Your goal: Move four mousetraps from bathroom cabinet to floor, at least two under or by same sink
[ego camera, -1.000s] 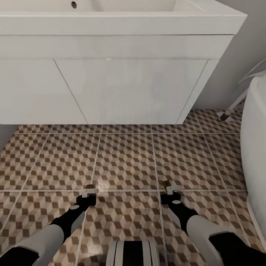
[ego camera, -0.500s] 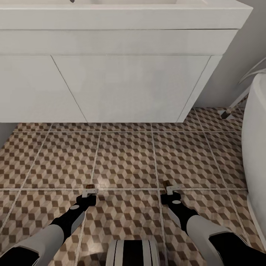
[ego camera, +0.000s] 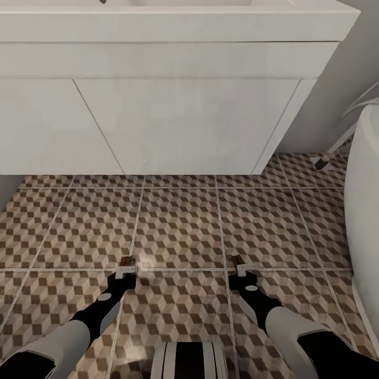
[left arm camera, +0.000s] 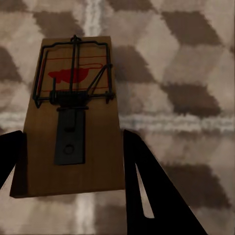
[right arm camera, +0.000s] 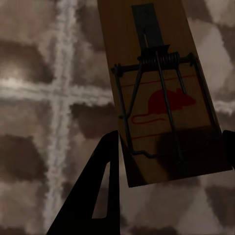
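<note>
Head high; wrists near floor (ego camera: 179,231)

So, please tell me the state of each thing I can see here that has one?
left pincer: shut on a mousetrap, held above the floor
right pincer: shut on a second mousetrap, also held above the floor
vanity doors: closed
bathroom floor: no mousetrap lying on the part in view
</note>
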Tool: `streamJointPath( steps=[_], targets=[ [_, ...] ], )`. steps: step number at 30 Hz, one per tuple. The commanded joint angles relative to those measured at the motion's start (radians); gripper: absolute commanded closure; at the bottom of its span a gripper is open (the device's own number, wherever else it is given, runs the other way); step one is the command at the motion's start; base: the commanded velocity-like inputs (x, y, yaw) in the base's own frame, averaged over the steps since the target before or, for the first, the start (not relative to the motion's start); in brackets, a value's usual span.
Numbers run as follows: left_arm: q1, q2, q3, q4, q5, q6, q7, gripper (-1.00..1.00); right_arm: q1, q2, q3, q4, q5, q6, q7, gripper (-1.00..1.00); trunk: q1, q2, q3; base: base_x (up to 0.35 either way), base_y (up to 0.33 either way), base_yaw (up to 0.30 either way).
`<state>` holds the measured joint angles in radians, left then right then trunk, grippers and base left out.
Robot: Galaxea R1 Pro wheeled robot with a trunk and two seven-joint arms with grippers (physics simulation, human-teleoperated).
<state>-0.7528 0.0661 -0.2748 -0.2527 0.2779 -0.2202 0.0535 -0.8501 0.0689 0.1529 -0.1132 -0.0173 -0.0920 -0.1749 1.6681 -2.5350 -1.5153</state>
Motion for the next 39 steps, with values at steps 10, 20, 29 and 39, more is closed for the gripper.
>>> streamJointPath(
  steps=[10, 20, 29, 39],
  targets=[
    [0.000, 0.012, -0.010, 0.019, -0.085, -0.026, 0.005, 1.00, -0.001, 0.000, 0.008, 0.001, -0.004, -0.009, -0.006, 1.00, 0.000, 0.000, -0.001, 0.000, 0.000, 0.000],
    [0.000, 0.013, -0.009, 0.045, -0.114, -0.032, 0.005, 1.00, -0.001, 0.002, 0.007, 0.001, -0.004, -0.078, -0.008, 1.00, 0.000, 0.000, -0.001, 0.000, 0.000, 0.000],
    [0.000, 0.011, -0.010, 0.050, -0.119, -0.035, 0.005, 1.00, 0.000, 0.002, 0.007, 0.003, -0.003, -0.119, -0.008, 1.00, 0.000, 0.000, -0.001, 0.000, 0.000, 0.000],
    [0.000, 0.008, -0.012, 0.046, -0.121, -0.031, 0.003, 1.00, 0.000, 0.002, 0.007, 0.003, -0.003, -0.121, -0.008, 1.00, 0.000, 0.000, -0.001, 0.000, 0.000, 0.000]
  ],
)
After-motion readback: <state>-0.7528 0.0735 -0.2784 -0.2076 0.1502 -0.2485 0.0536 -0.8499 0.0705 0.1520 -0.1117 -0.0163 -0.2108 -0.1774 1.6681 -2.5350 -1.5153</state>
